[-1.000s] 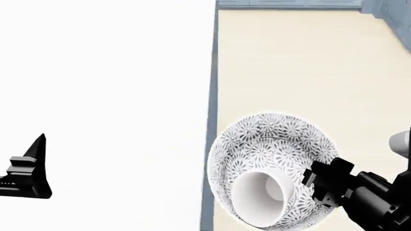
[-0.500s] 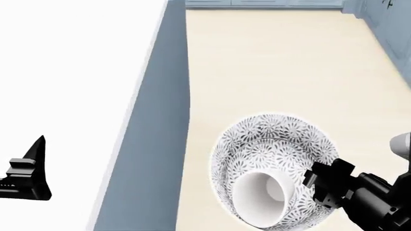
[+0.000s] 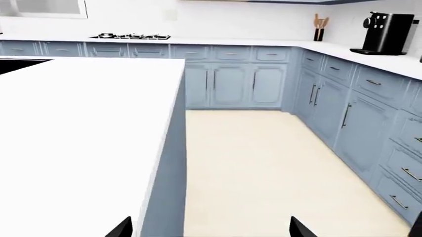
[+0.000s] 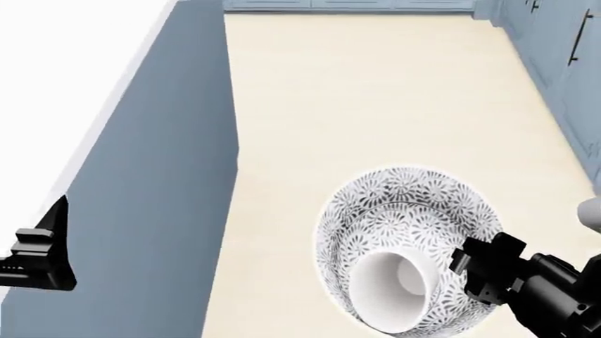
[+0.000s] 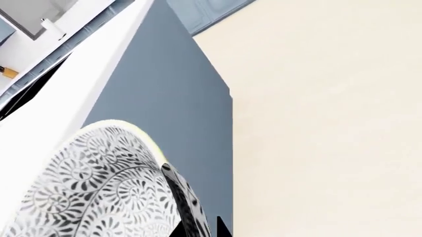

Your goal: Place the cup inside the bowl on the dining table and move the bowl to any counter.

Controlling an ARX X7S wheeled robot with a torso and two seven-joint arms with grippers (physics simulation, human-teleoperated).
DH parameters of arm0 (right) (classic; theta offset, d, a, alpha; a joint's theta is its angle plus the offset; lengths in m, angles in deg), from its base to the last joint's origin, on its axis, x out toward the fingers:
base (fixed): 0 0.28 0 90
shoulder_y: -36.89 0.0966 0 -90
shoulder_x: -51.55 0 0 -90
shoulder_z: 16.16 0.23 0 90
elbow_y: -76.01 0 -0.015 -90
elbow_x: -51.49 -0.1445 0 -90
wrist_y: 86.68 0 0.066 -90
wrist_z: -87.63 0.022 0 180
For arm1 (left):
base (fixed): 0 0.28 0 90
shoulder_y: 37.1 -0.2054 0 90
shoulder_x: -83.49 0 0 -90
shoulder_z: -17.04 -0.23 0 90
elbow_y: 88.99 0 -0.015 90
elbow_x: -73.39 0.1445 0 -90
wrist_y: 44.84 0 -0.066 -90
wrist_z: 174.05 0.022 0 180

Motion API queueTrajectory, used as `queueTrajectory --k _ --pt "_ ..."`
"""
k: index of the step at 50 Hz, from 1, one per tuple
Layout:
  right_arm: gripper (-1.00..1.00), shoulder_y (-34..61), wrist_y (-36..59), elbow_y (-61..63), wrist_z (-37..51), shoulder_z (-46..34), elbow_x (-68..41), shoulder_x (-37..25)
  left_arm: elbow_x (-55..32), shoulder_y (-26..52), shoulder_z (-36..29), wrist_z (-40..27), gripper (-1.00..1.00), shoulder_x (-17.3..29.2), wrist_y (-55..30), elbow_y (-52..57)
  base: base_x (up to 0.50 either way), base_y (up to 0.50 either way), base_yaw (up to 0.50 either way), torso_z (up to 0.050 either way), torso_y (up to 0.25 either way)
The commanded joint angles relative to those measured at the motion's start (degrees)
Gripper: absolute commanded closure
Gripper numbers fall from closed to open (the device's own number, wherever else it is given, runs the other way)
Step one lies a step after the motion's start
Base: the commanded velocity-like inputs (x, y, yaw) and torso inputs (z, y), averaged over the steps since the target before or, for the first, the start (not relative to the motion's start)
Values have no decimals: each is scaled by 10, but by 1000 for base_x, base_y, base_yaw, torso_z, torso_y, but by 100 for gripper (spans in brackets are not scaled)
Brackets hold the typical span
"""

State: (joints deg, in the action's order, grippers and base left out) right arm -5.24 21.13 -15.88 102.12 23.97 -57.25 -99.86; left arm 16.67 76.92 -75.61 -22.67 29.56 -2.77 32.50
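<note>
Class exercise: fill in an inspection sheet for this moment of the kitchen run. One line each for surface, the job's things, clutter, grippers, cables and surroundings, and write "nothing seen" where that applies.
Surface: white island top, bare where visible.
Job's things: the bowl hangs over the floor, off the island; the cup lies tipped inside it.
Clutter: nothing seen on the island top; a coffee machine, a utensil holder and a hob sit on the far counter.
Grippers: right gripper clamps the bowl's rim; left gripper open, empty.
Cables: nothing seen.
Surroundings: blue-grey cabinets, pale floor.
</note>
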Motion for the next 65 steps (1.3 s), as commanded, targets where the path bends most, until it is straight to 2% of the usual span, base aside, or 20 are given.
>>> queueTrajectory --k 1,20,32,65 --pt "100 4 -7 -3 9 10 6 3 2 -8 1 5 -100 2 7 -3 57 -453 0 0 0" --pt "100 17 9 -11 20 3 18 11 6 -4 -10 7 -100 -1 8 -10 62 -42 0 0 0" --pt "100 32 18 -25 17 2 25 25 8 11 -21 6 -100 -8 5 -16 490 -101 0 1 2" --pt "100 45 31 -40 16 -2 30 48 6 -12 -12 8 -100 -3 22 -12 500 -112 0 0 2"
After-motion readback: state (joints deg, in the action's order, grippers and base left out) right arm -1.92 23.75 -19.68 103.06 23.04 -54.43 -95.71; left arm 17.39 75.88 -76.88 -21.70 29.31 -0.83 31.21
